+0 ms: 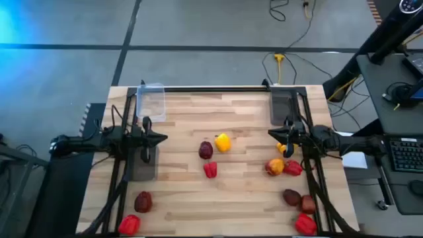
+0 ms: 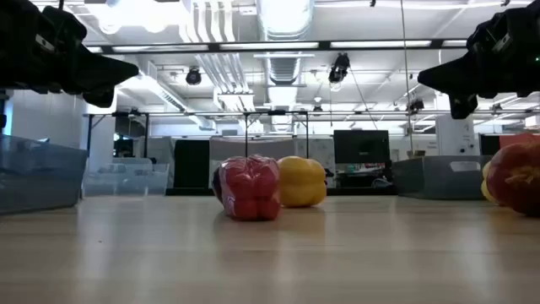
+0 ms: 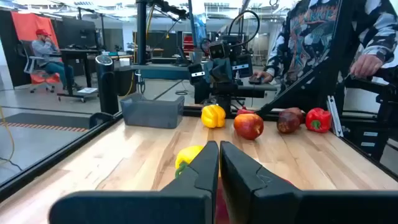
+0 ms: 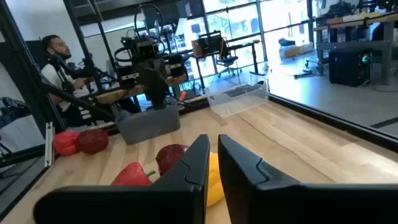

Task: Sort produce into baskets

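The wooden table [image 1: 185, 192] carries three bins: a clear bin [image 1: 151, 101] at the far left, a grey bin [image 1: 142, 164] nearer on the left, partly under the left arm, and a dark bin [image 1: 285, 106] at the far right. Yellow cables [image 1: 281, 63] lie on the floor beyond the far edge; a keyboard [image 1: 404, 155] sits on a desk to the right. In the table centre lie a maroon fruit [image 1: 205, 150], a yellow pepper [image 1: 223, 142] just beside it on the right, and a red pepper [image 1: 210, 170] nearer. The left gripper [image 1: 160, 138] hovers above the table at the left side, fingers nearly together and empty, pointing toward this centre group, which lies well apart from it. The right gripper [image 1: 272, 134] hovers at the right side, fingers nearly together and empty. An orange-red fruit [image 1: 274, 167] and a second red pepper [image 1: 293, 168] lie just nearer than it. More pieces lie at the near right [image 1: 299, 201] and near left [image 1: 135, 211] corners.
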